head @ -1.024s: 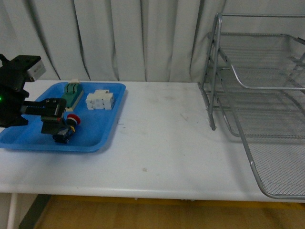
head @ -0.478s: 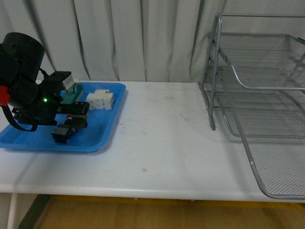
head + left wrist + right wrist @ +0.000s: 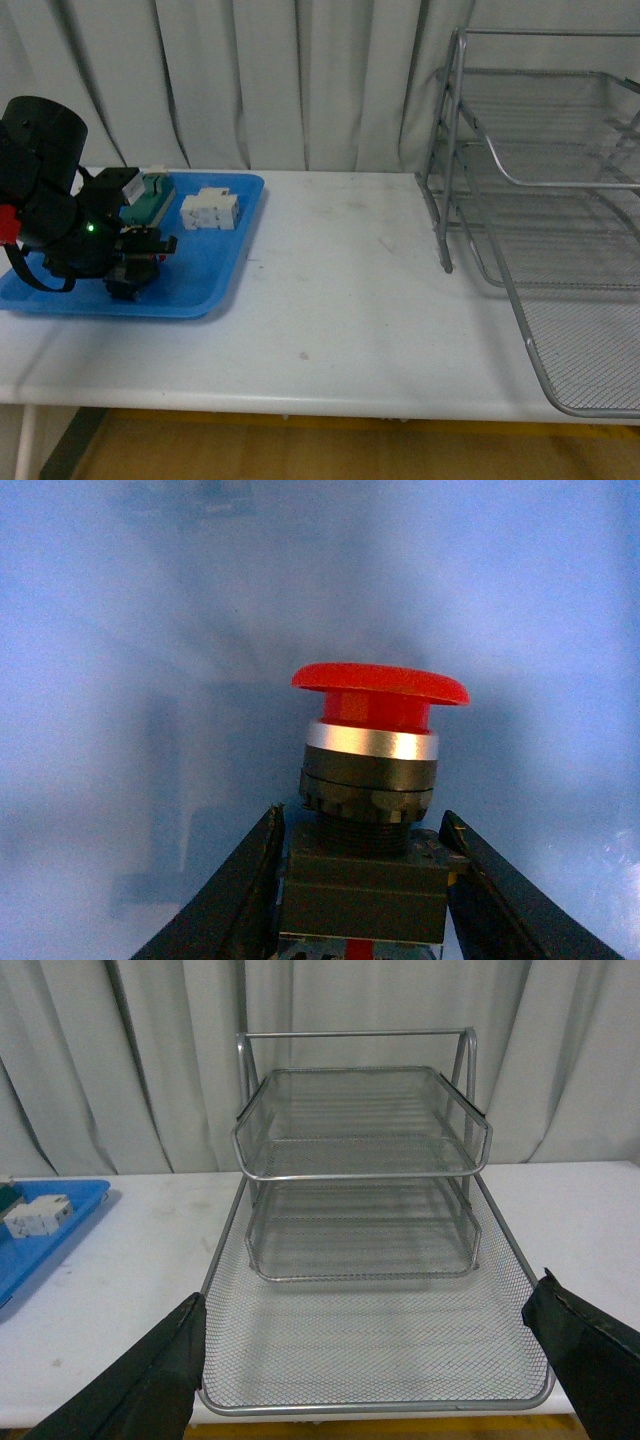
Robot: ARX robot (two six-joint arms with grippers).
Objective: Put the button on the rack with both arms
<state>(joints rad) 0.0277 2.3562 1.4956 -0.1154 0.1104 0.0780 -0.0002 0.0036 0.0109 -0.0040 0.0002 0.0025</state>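
Left gripper (image 3: 362, 825) jaws clamp the black body of the button (image 3: 370, 770) in the blue tray (image 3: 215, 272); in the front view the arm mostly hides it. Behind: green block (image 3: 155, 192), white block (image 3: 208, 210). Right gripper (image 3: 370, 1300) spread wide, empty, facing the rack (image 3: 360, 1110).

left arm (image 3: 45, 190): black, round housing | green LED (image 3: 91, 227) | red patch (image 3: 8, 222) | left end effector fingers (image 3: 235, 890): black, tapered

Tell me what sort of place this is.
Probably a robotics lab test bench: a white table before a pale curtain, a silver wire-mesh three-tier rack, and the left pincer gripping a red mushroom-cap push-button in a blue plastic tray.
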